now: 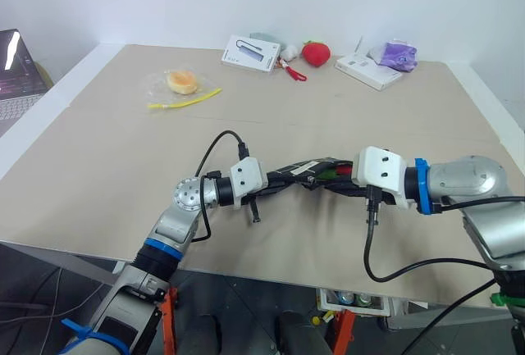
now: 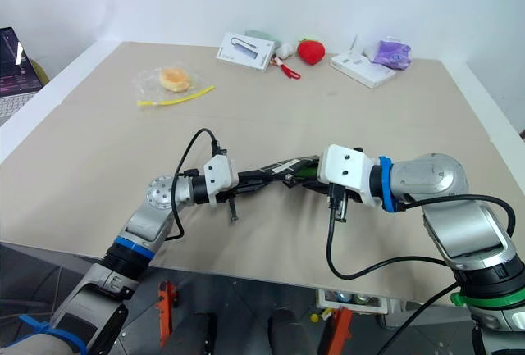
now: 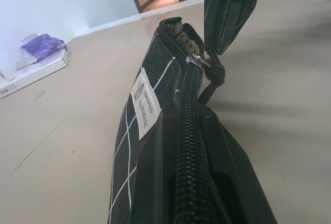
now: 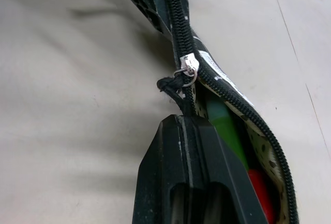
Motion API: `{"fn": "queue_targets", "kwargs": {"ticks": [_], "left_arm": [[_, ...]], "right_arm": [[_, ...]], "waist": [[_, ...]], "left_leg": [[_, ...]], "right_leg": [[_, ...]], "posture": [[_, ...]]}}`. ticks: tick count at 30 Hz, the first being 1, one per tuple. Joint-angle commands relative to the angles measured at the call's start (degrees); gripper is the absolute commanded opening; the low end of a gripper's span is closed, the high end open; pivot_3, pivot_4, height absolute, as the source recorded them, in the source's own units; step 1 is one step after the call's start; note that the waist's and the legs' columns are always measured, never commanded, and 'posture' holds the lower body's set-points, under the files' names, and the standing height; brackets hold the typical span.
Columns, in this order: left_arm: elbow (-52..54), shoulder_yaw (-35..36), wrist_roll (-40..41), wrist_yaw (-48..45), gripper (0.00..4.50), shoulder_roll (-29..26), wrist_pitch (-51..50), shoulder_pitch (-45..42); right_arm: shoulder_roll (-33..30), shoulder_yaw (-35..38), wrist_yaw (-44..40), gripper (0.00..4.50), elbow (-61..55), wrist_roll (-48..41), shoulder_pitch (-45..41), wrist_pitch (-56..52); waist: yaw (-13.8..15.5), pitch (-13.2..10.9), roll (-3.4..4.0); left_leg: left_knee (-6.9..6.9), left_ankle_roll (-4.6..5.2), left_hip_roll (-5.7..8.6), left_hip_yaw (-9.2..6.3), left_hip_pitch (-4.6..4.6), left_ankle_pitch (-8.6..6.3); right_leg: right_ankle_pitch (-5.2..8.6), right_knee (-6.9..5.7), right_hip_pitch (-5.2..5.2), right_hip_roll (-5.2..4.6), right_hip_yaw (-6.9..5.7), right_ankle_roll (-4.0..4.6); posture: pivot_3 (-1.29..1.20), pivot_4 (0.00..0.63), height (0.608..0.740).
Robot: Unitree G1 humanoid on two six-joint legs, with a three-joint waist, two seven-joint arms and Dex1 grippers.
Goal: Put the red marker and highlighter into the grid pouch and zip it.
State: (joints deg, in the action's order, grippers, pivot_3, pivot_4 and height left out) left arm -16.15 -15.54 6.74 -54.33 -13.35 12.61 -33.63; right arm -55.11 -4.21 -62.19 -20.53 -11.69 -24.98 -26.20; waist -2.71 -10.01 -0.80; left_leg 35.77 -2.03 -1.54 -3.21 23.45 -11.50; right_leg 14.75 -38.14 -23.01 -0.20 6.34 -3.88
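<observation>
The grid pouch (image 1: pixel 297 170) hangs stretched between my two grippers, just above the table's near middle. My left gripper (image 1: pixel 271 179) is shut on one end of it, the end near the white label (image 3: pixel 145 107). My right gripper (image 4: pixel 182 123) is shut on the black pull cord (image 4: pixel 173 85), which hangs from the silver zipper slider (image 4: pixel 189 70). Past the slider the pouch gapes open. Inside lie the highlighter (image 4: pixel 225 131), its green end showing, and the red marker (image 4: pixel 260 190), its red end showing; the rest of both is hidden.
Along the table's far edge lie a white box (image 1: pixel 250 53), red-handled scissors (image 1: pixel 294 72), a strawberry toy (image 1: pixel 316 52) and a white box (image 1: pixel 367 71) with a purple bag (image 1: pixel 399 54). A bagged bun (image 1: pixel 182 82) and a yellow strip (image 1: pixel 184 102) lie far left. A laptop (image 1: pixel 16 76) stands beyond the left edge.
</observation>
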Motion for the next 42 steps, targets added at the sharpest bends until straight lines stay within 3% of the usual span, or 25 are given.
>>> {"fn": "queue_targets", "kwargs": {"ticks": [1,8,14,17,18,19,24,26,33,38,42], "left_arm": [[2.5,1.0,0.7,0.3,0.00,-0.3,0.5,-0.1],[2.7,0.8,0.8,0.0,0.00,-0.5,0.6,0.1],[1.9,0.7,0.9,-0.5,0.00,-0.5,0.3,-0.6],[1.0,0.9,0.9,-0.8,0.00,-0.8,-0.8,-1.0],[1.0,0.9,1.4,-1.6,0.77,-1.1,-2.0,-1.0],[1.3,0.8,2.0,-2.7,1.04,-1.6,-3.4,-0.9],[5.8,1.8,8.4,-7.5,3.49,-3.0,-13.6,0.1],[7.7,1.8,10.6,-9.1,4.44,-4.1,-18.3,0.6],[14.9,4.7,16.7,-7.7,4.48,-6.6,-31.3,2.5],[14.8,18.6,18.5,5.7,4.48,-10.7,-37.7,3.7],[13.8,23.1,16.2,7.4,4.48,-17.8,-36.7,7.3]], "right_arm": [[-4.7,8.0,1.1,0.03,5.9,1.1,1.1,1.3],[-10.0,15.1,2.8,0.03,16.3,2.8,4.9,6.6],[-5.7,16.6,3.9,0.03,12.2,-3.6,3.9,2.5],[-3.2,18.2,5.0,0.97,10.8,-7.4,3.1,-1.4],[-2.5,18.8,5.6,1.56,10.6,-8.6,2.9,-2.5],[-1.5,19.6,6.4,2.00,10.4,-9.7,2.6,-3.6],[0.3,20.6,9.4,4.46,11.1,-11.1,2.9,-6.0],[0.8,20.9,10.2,4.50,11.6,-11.6,3.0,-6.7],[1.3,20.1,14.0,4.50,14.9,-9.8,4.3,-7.0],[2.7,21.4,17.0,4.50,17.1,-10.2,5.5,-8.8],[2.5,21.4,17.3,4.50,18.9,-10.3,6.9,-11.0]], "waist": [[0.0,0.0,0.00],[0.0,0.0,0.00],[-0.1,0.0,0.00],[-0.1,0.0,0.01],[0.0,0.0,0.01],[0.0,0.0,0.00],[0.0,0.0,0.00],[0.0,0.0,0.01],[0.0,0.0,0.01],[-0.3,0.0,0.00],[-0.5,0.0,0.01]], "left_leg": [[0.01,0.00,0.00,0.00,0.01,0.00],[0.02,0.00,0.09,0.04,0.00,0.00],[-0.01,0.01,-0.02,0.03,-0.09,0.00],[0.04,-0.02,-0.01,0.03,-0.07,0.02],[0.06,-0.03,-0.01,0.03,-0.06,0.02],[0.07,-0.03,0.00,0.03,-0.05,0.03],[0.07,-0.03,0.01,0.02,-0.01,0.02],[0.05,-0.03,0.01,0.02,-0.01,0.02],[0.05,-0.03,0.00,0.02,-0.03,0.02],[0.05,-0.03,-0.07,0.01,-0.07,0.02],[-0.07,-0.03,-0.15,0.00,-0.10,0.02]], "right_leg": [[0.00,0.00,0.00,0.00,0.00,0.00],[0.03,0.01,0.03,-0.13,0.01,-0.05],[-0.03,-0.04,0.03,0.03,0.03,0.05],[-0.08,-0.03,0.05,0.03,0.06,0.00],[-0.08,-0.03,0.05,0.03,0.05,-0.01],[-0.09,-0.03,0.06,0.02,0.05,-0.02],[-0.07,-0.02,0.05,0.00,0.04,-0.06],[-0.05,-0.02,0.04,0.01,0.04,-0.05],[-0.05,-0.02,0.04,0.01,0.03,-0.03],[-0.08,-0.04,0.04,0.06,0.03,0.01],[-0.06,-0.04,0.01,0.15,0.03,0.11]], "posture": [[0.00,0.150,0.733],[0.00,0.150,0.733],[0.00,0.150,0.733],[0.00,0.150,0.733],[0.00,0.150,0.733],[0.00,0.150,0.733],[0.00,0.150,0.733],[0.00,0.150,0.733],[0.00,0.150,0.733],[0.00,0.150,0.733],[0.00,0.150,0.733]]}}
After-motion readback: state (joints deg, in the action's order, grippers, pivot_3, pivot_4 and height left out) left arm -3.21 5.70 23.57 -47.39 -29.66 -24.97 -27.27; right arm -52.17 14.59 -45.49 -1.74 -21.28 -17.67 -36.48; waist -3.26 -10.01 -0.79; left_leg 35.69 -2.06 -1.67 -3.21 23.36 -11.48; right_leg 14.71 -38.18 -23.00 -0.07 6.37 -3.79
